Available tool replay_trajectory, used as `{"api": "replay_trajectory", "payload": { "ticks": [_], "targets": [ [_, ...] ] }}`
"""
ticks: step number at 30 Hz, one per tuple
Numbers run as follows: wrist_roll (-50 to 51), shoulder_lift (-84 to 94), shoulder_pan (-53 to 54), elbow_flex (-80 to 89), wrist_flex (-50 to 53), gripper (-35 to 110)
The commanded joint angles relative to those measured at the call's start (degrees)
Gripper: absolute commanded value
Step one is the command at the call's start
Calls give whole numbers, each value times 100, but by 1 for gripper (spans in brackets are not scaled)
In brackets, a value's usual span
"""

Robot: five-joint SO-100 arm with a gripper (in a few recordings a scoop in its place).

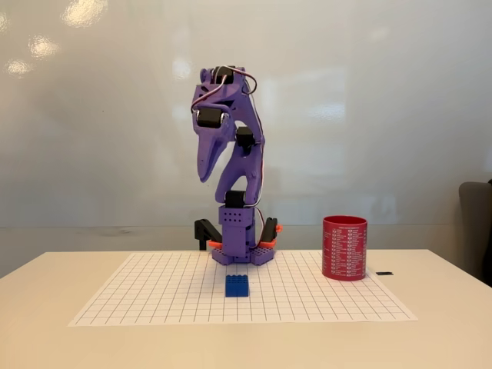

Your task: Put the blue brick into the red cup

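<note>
Fixed view, from the table's front edge: the purple arm stands folded at mid-frame, its gripper (204, 171) hanging nose-down well above the table, a resting pose by the look of it. Its fingers read as pressed together into one tapering point, holding nothing (though from this angle a narrow gap could hide). The blue brick (237, 286) sits studs-up on the gridded sheet (138, 296) at lower centre, just in front of the arm's base (242, 250), probably placed there for an easy reach. The red cup (344, 247) stands upright to the right of centre, near the sheet's far right edge, mouth open upward and well apart from the brick. I judge the task not yet begun; the arm must first descend over the brick.
</note>
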Motion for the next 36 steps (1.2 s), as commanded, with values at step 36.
{"api": "replay_trajectory", "payload": {
  "ticks": [36],
  "targets": [
    [1837,-949,-1635,1775,-677,-1]
  ]
}}
